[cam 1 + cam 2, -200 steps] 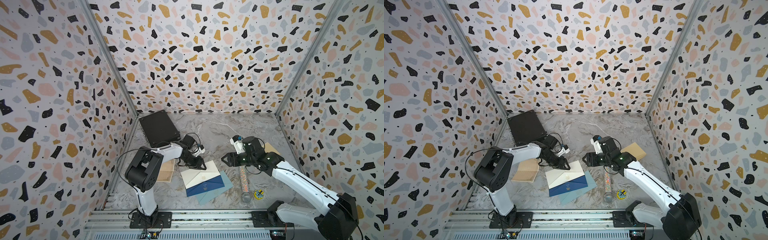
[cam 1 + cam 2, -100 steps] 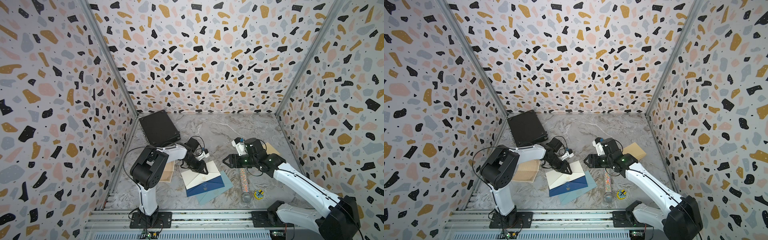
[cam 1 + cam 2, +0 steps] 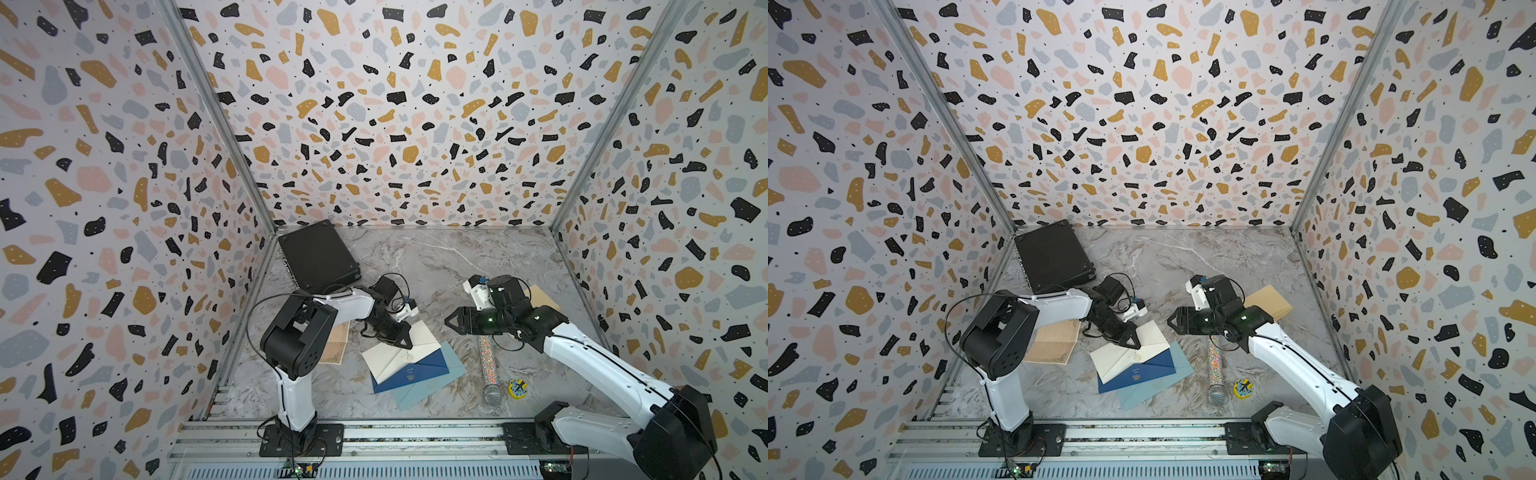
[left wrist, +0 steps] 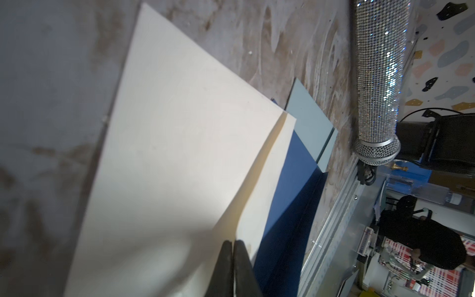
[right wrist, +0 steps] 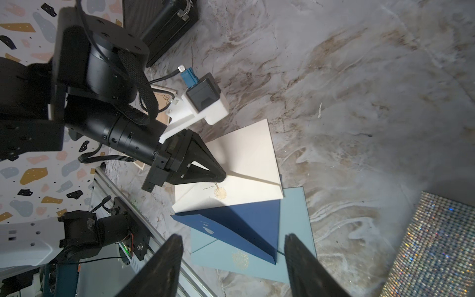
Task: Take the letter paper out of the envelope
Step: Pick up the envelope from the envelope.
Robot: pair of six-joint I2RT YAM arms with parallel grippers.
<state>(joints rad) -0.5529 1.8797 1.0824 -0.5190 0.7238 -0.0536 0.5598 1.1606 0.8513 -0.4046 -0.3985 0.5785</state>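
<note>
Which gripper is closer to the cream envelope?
Left. The left gripper is shut on the flap of the cream envelope; the right gripper hangs open, apart from it.

1. Terrazzo-print walls [image 3: 395, 124] rise on three sides, well apart from the left claw [image 3: 407, 344] and right claw [image 3: 448, 323].
2. Grey marbled floor [image 3: 457, 257] lies beneath both claws.
3. A metal corner post [image 3: 219, 116] stands far behind the left claw.
4. A metal rail [image 3: 415, 434] borders the floor's open side.

Envelopes: three, cream [image 3: 392, 359], dark blue [image 3: 415, 376], pale blue [image 3: 424, 392]
Tan sheets [image 3: 1054, 345] [image 3: 1273, 301]: two, left and right
Black case [image 3: 318, 257]: one
Glitter microphone [image 3: 486, 361]: one
Small yellow object [image 3: 518, 388]: one
Robot arms [image 3: 345, 305] [image 3: 602, 365]: two
</note>
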